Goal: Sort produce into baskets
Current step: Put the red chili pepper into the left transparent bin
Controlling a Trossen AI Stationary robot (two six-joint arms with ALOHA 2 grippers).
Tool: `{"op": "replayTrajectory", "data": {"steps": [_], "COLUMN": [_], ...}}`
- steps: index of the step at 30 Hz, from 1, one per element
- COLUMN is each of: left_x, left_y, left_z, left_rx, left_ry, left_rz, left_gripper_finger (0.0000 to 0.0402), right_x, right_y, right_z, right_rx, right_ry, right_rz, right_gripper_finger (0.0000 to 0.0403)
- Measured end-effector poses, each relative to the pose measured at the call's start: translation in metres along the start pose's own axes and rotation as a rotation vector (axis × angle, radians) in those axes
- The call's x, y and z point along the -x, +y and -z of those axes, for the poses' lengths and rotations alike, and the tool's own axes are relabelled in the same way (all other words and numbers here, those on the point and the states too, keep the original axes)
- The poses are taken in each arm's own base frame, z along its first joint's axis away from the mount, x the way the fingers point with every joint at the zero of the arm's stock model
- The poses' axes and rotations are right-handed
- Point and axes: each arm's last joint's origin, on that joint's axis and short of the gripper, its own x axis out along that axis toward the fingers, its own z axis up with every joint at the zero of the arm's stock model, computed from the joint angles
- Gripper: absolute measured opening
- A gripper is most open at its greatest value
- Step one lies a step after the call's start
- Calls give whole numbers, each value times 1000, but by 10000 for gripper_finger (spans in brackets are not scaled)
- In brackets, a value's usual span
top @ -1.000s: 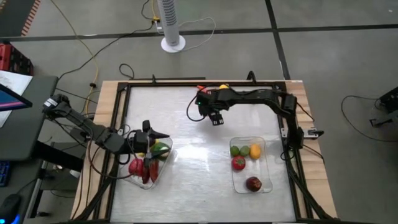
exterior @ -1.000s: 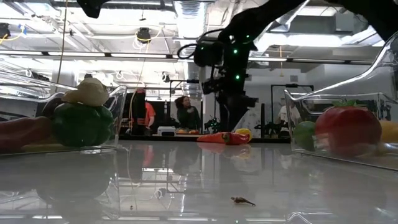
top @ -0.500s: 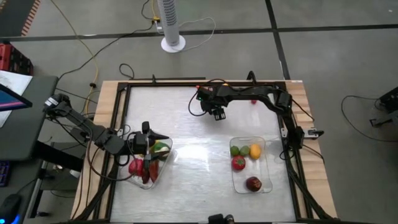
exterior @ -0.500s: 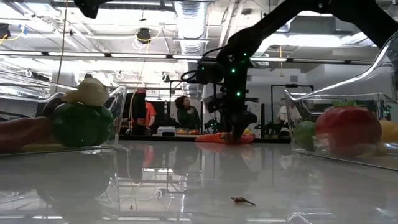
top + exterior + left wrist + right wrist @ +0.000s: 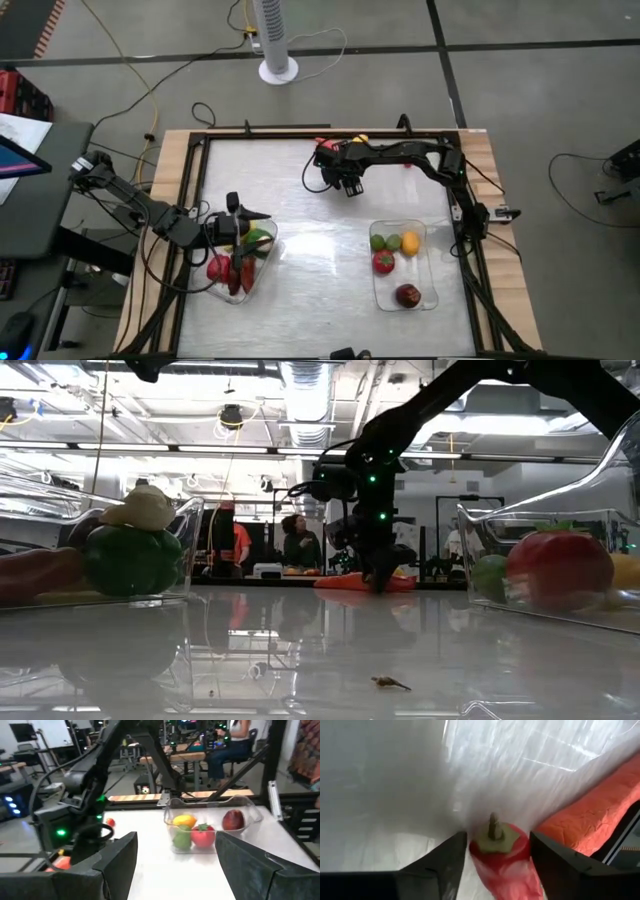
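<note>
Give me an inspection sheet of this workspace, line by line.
Surface: glossy white table, black-framed.
Job's things: left tray holds red and green produce; right tray holds five pieces; red pepper and orange piece loose at the far edge.
Clutter: small dark scrap on the table.
End effectors: right end effector open around the red pepper; left end effector open over the left tray.
Cables: yellow and black leads on the floor.
Surroundings: fan base; seated people behind.

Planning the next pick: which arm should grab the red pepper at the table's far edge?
The right. Its pincer already straddles the red pepper, fingers open on either side. The left pincer hovers over the left tray, far off.
</note>
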Motion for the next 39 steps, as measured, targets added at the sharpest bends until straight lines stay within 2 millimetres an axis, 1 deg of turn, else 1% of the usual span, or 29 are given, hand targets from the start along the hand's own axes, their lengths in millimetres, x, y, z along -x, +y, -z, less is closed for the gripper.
{"op": "replayTrajectory", "data": {"steps": [6,8,11,14,19,24,28,34,39], "left_x": [0,0,0,0,0,0,0,0,0], "left_y": [1,1,1,1,1,1,1,1,1], "left_z": [0,0,0,0,-1,-1,-1,-1,-2], "left_rx": [-21,-23,-23,-22,-16,-12,-8,24,74], "left_ry": [-2,-2,-2,-2,-5,-8,-8,-8,-14], "left_rz": [-19,-20,-20,-20,-20,-20,-20,-20,-20], "left_gripper_finger": [254,254,254,254,254,254,254,254,254], "right_x": [0,0,4,8,24,55,87,145,202], "right_y": [1,1,3,8,14,18,24,42,63], "right_z": [0,1,0,-2,-3,0,4,13,23], "right_rx": [-5,-19,-34,-28,-27,-76,-131,-225,-297], "right_ry": [0,2,7,5,-15,-40,-82,-233,-438], "right_rz": [-9,-11,-18,-24,-36,-27,-27,-122,-236], "right_gripper_finger": [175,158,154,164,168,166,168,168,168]}}
